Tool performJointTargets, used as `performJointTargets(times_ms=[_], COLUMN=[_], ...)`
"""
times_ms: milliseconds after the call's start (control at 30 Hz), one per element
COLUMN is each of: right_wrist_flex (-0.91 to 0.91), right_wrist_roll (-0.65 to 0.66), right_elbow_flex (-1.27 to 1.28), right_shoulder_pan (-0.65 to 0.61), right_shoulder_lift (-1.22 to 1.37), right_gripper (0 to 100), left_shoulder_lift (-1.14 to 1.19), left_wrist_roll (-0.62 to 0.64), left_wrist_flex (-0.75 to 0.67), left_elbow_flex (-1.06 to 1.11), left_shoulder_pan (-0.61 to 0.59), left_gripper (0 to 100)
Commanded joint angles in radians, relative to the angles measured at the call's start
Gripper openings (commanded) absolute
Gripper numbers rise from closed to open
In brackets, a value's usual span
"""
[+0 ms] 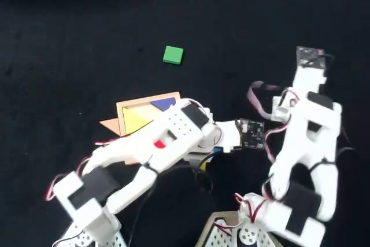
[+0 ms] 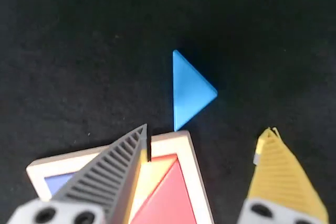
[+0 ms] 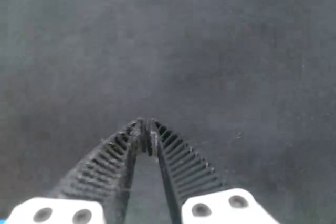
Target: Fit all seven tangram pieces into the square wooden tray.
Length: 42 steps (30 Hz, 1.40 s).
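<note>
The square wooden tray (image 1: 147, 100) lies mid-table, partly under my left arm. Inside it I see a yellow piece (image 1: 136, 120) and a dark blue piece (image 1: 163, 104); the left wrist view adds a red piece (image 2: 170, 198). A light blue triangle (image 2: 190, 90) rests on the black table just off the tray's corner (image 2: 176, 139). My left gripper (image 2: 206, 128) hangs open over that corner, its grey finger above the tray and its yellow finger (image 2: 278, 166) over the table. An orange piece (image 1: 110, 124) pokes out at the tray's left side. A green square (image 1: 173, 55) sits farther back. My right gripper (image 3: 146, 129) is shut and holds nothing.
The right arm (image 1: 306, 120) stands folded at the right, close to the left arm's wrist (image 1: 248, 133). Black cloth covers the table, with open room at the back and the left. The arm bases fill the front edge.
</note>
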Motion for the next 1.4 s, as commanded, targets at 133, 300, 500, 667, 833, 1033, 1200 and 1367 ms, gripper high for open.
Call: performJointTargets(times_ms=[133, 300, 500, 667, 833, 1033, 1200, 1367], right_wrist_flex=[-0.009, -0.009, -0.014, -0.014, -0.015, -0.015, -0.015, -0.015], right_wrist_roll=[-0.041, -0.043, -0.043, -0.043, -0.043, -0.043, -0.043, -0.043], right_elbow_flex=[-0.111, -0.119, -0.119, -0.119, -0.119, -0.116, -0.114, -0.114], right_shoulder_pan=[0.089, 0.114, 0.107, 0.107, 0.107, 0.106, 0.106, 0.106], right_shoulder_lift=[0.053, 0.053, 0.053, 0.053, 0.053, 0.053, 0.053, 0.053], right_gripper=[1.1, 1.1, 1.1, 1.1, 1.1, 1.1, 1.1, 1.1], left_shoulder_lift=[0.170, 0.235, 0.250, 0.259, 0.259, 0.276, 0.325, 0.384], left_wrist_roll=[0.066, 0.095, 0.091, 0.091, 0.089, 0.071, 0.071, 0.069], left_wrist_flex=[-0.061, -0.061, -0.060, -0.060, -0.006, 0.002, 0.064, 0.115], left_elbow_flex=[-0.166, -0.214, -0.211, -0.206, -0.214, -0.208, -0.283, -0.357], left_shoulder_pan=[0.018, 0.018, 0.018, 0.024, 0.047, 0.047, 0.045, 0.044], left_gripper=[32, 32, 32, 32, 30, 18, 13, 8])
